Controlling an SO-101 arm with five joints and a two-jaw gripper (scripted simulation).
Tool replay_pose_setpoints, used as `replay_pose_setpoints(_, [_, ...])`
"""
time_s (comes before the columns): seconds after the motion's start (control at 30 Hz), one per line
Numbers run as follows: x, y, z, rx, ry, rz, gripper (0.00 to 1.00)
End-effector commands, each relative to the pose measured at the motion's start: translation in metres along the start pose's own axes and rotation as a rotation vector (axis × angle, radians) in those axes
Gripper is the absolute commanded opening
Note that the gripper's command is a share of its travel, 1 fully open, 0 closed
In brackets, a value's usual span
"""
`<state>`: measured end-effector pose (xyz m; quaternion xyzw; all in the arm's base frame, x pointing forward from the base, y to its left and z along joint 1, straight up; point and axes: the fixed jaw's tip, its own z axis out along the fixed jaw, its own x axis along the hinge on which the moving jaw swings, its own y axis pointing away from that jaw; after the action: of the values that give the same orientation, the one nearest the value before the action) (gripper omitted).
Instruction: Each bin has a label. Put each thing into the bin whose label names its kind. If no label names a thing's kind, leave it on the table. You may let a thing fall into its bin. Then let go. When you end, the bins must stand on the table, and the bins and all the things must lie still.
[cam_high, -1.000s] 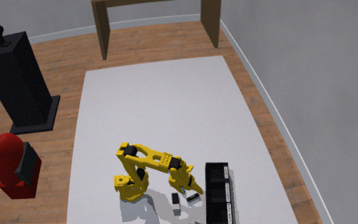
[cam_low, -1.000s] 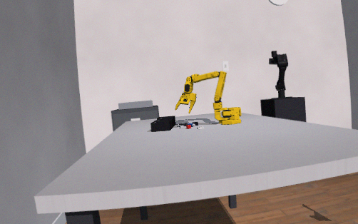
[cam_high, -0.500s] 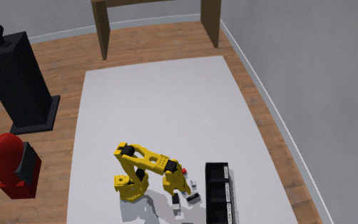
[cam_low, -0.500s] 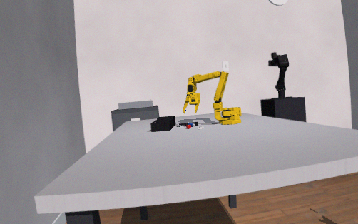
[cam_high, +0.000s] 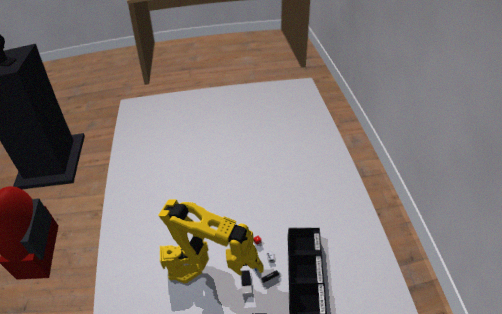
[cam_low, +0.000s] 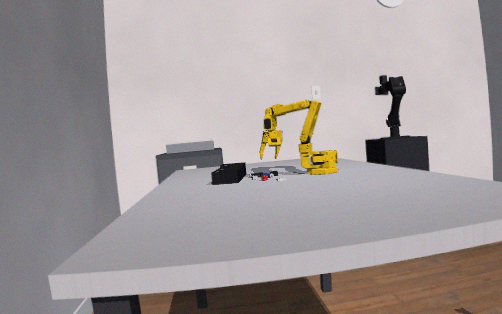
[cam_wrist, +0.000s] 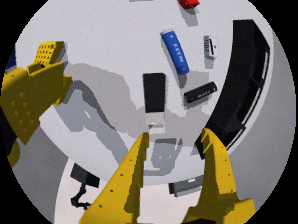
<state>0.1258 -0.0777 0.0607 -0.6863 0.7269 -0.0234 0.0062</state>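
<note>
My gripper (cam_high: 259, 270) (cam_low: 269, 158) (cam_wrist: 176, 134) hangs partly open above the table, holding nothing. Below lies the black-and-white block (cam_high: 246, 282) (cam_wrist: 154, 95); I should centre over it, square my fingers to its long sides, and descend clear of the black battery (cam_high: 270, 278) (cam_wrist: 200, 93).

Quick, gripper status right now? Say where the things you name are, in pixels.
Gripper (cam_high: 258, 270) (cam_low: 269, 158) (cam_wrist: 176, 132): partly open, nothing between its fingers, held above the table (cam_high: 210, 150) (cam_low: 300, 215) (cam_wrist: 115, 40).
</note>
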Motion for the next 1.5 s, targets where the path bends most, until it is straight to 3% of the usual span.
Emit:
replay_pose_setpoints(0.0, [0.001,0.007,-0.001,-0.025,-0.014,0.003,0.27])
replay_pose_setpoints(0.93, [0.002,0.007,0.003,-0.025,-0.014,0.003,0.27])
replay_pose_setpoints(1.47, [0.002,0.006,0.03,-0.025,-0.014,0.003,0.27])
